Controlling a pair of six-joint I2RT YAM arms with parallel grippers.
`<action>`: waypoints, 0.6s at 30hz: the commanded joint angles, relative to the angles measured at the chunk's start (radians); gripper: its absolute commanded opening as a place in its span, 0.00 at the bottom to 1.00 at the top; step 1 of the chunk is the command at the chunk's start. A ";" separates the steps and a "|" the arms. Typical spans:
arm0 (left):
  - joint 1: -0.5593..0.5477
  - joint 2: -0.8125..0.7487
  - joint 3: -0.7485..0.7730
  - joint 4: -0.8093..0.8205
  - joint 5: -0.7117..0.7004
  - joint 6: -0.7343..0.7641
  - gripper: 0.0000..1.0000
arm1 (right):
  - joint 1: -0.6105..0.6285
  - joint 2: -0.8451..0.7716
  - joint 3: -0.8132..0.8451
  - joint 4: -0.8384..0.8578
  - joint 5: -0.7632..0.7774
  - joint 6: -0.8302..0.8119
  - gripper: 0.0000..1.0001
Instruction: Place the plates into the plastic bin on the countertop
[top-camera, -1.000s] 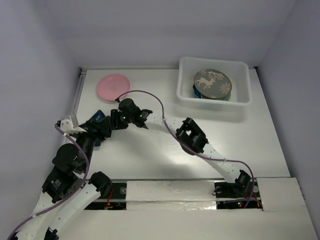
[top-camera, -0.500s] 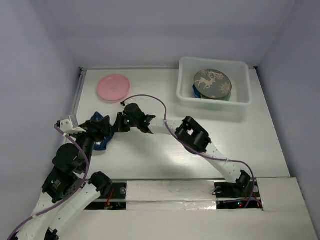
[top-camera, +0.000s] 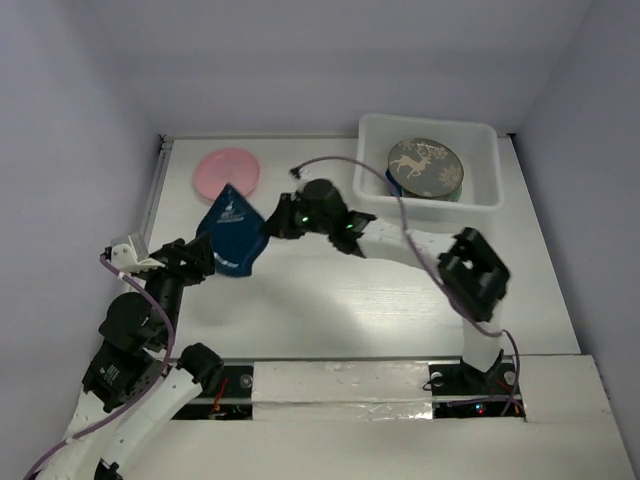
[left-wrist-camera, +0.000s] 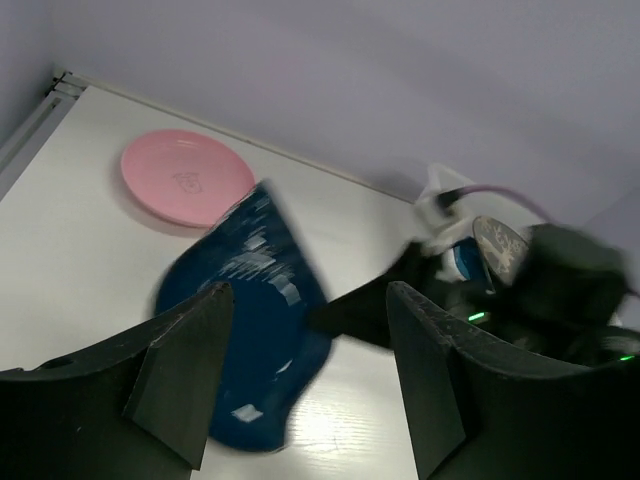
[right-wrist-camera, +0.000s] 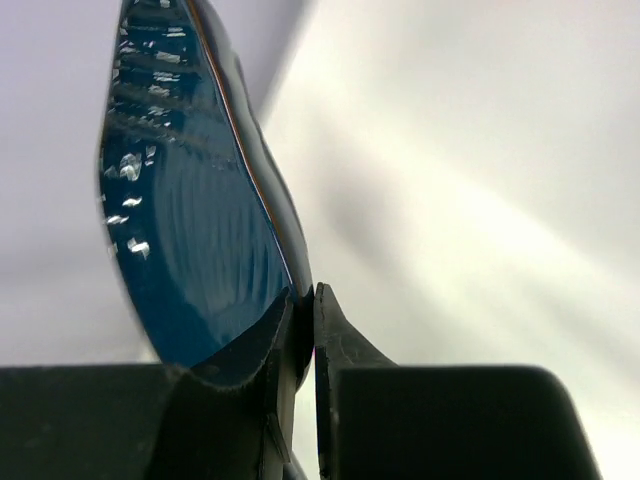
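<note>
White arm links with black joint housings, purple cable (top-camera: 400, 212) looping over the right arm (top-camera: 420, 247), left arm (top-camera: 150, 405) at lower left, matte black wedge-shaped fingers (left-wrist-camera: 185, 370)

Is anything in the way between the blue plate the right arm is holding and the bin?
Nothing visible. The blue plate is pinched at its rim by the right fingers; apart from that arm, only bare countertop lies between it and the bin. The deer plate already sits inside the bin.
</note>
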 joint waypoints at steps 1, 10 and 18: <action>0.007 -0.011 -0.011 0.045 0.011 0.007 0.59 | -0.180 -0.282 -0.111 0.298 -0.011 0.054 0.00; 0.007 -0.021 -0.013 0.054 0.025 0.013 0.59 | -0.632 -0.606 -0.460 0.205 -0.026 0.052 0.00; 0.007 -0.017 -0.014 0.054 0.036 0.015 0.59 | -0.935 -0.600 -0.453 0.151 -0.173 0.042 0.00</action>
